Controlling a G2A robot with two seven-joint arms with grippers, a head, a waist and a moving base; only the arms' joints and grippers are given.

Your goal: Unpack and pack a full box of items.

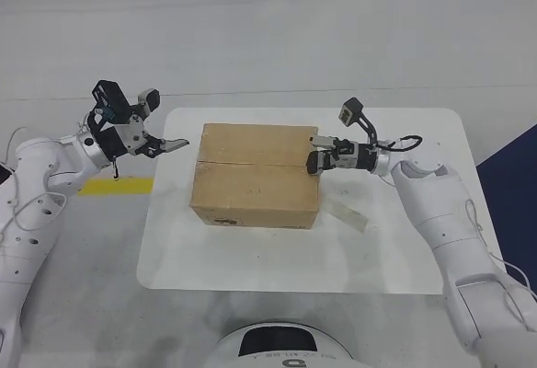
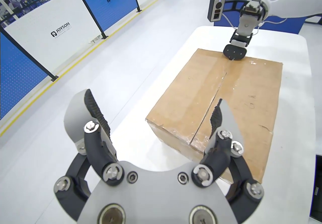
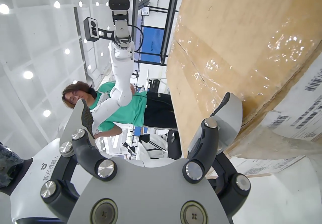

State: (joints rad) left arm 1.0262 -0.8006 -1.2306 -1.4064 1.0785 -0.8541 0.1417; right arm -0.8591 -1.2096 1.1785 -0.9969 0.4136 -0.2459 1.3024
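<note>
From above, the taped-shut box (image 1: 255,175) sits in the middle of the surface (image 1: 250,267), with the left pincer (image 1: 169,120) spread just off its left end and the right pincer (image 1: 311,154) at its right end's top edge. In the left wrist view the fingers (image 2: 98,114) are wide apart and the box is ahead. In the right wrist view the fingers (image 3: 226,114) are also apart, one of them at the box's upper edge.

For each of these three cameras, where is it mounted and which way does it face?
Top view: above the robot's arms, looking down at the table and closed box; left gripper and right gripper either side.
Left wrist view: on the left wrist, facing along the box top; its open gripper in front.
Right wrist view: on the right wrist, facing the opposite way along it; its open gripper in front.
Shared: both wrist views show the box, with the other gripper beyond.
</note>
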